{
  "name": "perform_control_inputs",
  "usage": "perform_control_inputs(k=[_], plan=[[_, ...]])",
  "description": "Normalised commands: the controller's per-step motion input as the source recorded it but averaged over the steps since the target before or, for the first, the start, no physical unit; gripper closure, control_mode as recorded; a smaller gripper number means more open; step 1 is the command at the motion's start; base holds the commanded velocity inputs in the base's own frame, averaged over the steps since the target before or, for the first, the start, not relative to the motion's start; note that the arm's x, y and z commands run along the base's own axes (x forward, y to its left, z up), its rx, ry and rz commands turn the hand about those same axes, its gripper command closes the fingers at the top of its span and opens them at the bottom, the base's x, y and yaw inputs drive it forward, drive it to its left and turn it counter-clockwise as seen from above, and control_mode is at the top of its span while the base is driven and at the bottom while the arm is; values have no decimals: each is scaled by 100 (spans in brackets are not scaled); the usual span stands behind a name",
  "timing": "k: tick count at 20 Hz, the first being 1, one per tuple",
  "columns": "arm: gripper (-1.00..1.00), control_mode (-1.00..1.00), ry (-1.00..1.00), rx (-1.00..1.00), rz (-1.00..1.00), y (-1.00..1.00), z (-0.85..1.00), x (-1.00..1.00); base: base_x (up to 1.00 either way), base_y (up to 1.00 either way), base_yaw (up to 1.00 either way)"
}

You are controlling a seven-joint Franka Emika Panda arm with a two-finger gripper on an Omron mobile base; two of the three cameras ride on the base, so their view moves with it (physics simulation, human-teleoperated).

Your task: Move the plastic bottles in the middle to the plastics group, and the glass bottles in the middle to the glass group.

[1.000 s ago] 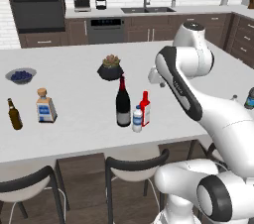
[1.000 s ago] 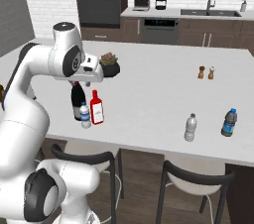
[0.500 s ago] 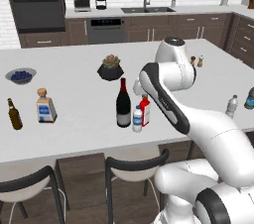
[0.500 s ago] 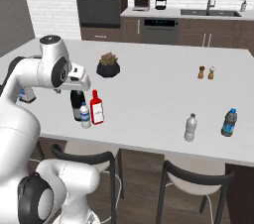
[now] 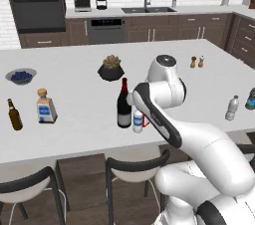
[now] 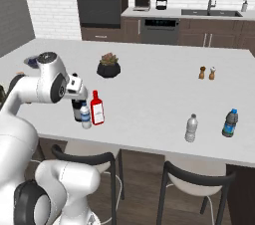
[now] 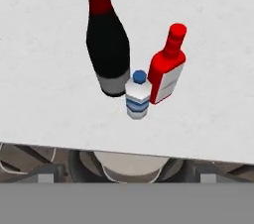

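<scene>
Nearest the counter's front edge point(image 5: 74, 142), the small clear water bottle point(image 7: 137, 94) with its blue cap stands upright in the middle cluster, just in front of the tall dark wine bottle point(image 7: 106, 52) and the red bottle point(image 7: 166, 71), which stand side by side right behind it. From the hand view, looking down, all three appear close together with the water bottle between the other two, though whether they actually touch is unclear. The gripper point(image 6: 75, 85) hangs above and beside this cluster, gripping nothing; its fingers cannot be made out clearly in the base views, and they appear spread wide. The arm covers part of the red bottle in the left base view. Two stools point(image 5: 134, 169) are tucked under the counter just below the cluster. Off to the robot's left sit the brown beer bottle point(image 5: 14, 115) and the squat clear bottle point(image 5: 45, 107) with a cork stopper, near each other and well apart from the middle. Off to the right stand another clear water bottle point(image 6: 191, 128) and a dark blue-green bottle point(image 6: 229, 123). Farther back, a potted plant point(image 5: 111, 68) sits behind the wine bottle, a bowl of dark berries point(image 5: 21, 75) lies at far left, and two small shakers point(image 6: 206, 73) stand at far right.
</scene>
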Motion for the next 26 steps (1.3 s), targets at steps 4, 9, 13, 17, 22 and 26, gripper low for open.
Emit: perform_control_inputs(k=[4,9,13,17,22,26], plan=[[-100,-100,0,3,0,-17,-17,33,0,0,0],[-100,-100,0,1,0,-15,-11,41,0,0,0],[-100,-100,0,0,0,-6,-9,45,0,0,0],[-100,-100,0,0,0,0,-9,19,0,0,0],[-100,-100,0,0,0,4,-4,1,0,0,0],[-100,-100,0,0,0,6,-13,8,0,0,0]])
